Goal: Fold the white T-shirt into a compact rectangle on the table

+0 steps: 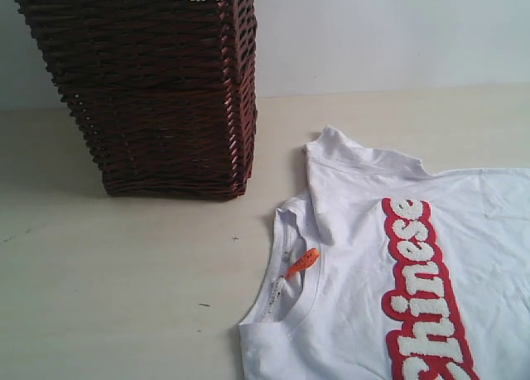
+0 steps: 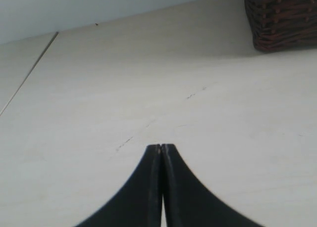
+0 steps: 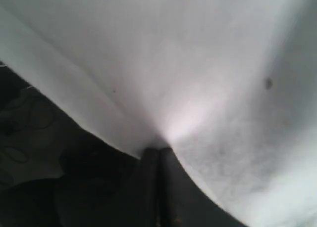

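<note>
Exterior looks down closely; left wrist, well above table [image 2: 148,88], shares basket [image 1: 157,98].

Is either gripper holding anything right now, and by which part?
The right gripper is shut on the white cotton T-shirt, pinching its cloth edge; which edge cannot be told. The left gripper is shut and empty over the pale cream tabletop.

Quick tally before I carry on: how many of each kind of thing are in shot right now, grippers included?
Shirts: 1, the white T-shirt
Baskets: 1, the brown wicker basket
Tables: 1, the table
Grippers: 2, the left gripper shut over bare tabletop, and the right gripper shut on the shirt's fabric
Total: 5
</note>
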Tool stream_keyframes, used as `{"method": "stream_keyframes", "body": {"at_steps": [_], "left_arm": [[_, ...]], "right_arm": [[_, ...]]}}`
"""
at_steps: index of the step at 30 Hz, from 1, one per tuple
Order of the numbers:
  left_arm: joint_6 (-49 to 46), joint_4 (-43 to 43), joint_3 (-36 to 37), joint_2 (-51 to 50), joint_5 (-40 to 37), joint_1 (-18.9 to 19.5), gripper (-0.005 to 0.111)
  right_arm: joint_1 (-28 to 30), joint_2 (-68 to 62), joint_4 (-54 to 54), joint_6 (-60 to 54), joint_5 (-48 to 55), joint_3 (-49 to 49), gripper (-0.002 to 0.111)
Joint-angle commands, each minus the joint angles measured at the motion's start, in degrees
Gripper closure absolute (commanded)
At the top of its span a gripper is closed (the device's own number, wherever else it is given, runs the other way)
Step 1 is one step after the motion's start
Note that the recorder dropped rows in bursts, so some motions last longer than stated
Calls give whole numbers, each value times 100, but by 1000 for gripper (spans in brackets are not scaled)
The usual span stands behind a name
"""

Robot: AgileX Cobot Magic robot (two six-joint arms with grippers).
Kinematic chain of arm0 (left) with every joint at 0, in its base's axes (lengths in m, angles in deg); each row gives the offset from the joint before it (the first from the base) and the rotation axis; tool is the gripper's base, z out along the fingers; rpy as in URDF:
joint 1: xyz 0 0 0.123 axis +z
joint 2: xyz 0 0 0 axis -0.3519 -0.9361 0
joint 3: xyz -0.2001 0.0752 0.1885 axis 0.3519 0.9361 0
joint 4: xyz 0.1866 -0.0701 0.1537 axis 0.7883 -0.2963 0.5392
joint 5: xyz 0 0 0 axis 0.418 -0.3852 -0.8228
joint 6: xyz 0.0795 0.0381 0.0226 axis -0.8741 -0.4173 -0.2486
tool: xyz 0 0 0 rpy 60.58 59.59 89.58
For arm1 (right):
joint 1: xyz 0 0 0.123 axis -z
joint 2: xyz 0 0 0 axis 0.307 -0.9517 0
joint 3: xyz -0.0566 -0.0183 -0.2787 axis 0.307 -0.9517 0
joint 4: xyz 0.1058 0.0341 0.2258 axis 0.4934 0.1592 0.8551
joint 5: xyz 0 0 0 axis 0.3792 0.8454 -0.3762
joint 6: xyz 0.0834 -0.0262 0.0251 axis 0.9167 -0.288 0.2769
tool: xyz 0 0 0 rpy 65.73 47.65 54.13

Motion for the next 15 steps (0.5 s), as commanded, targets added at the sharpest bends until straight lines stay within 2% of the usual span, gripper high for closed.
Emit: {"method": "stream_keyframes", "body": {"at_steps": [1, 7, 9, 11, 13, 14, 15], "left_arm": [[35, -51, -17, -11, 18, 10, 107], [35, -51, -17, -11, 18, 10, 107], [35, -51, -17, -11, 18, 10, 107], [35, -51, -17, -11, 18, 10, 107], [35, -51, -17, -11, 18, 10, 107], [35, -51, -17, -11, 18, 10, 107], [35, -51, -17, -11, 18, 10, 107]], "right_arm": [[18, 352, 245, 8, 281, -112, 108], [18, 1163, 1071, -321, -341, -112, 108], [18, 1431, 1940, -509, -871, -112, 108], [18, 1691, 3503, -610, -1461, -112, 108], [2, 1908, 5572, -613, -1694, -143, 108], [-2, 2102, 7123, -613, -1725, -260, 108], [-34, 2242, 8190, -613, -1725, -391, 107]]}}
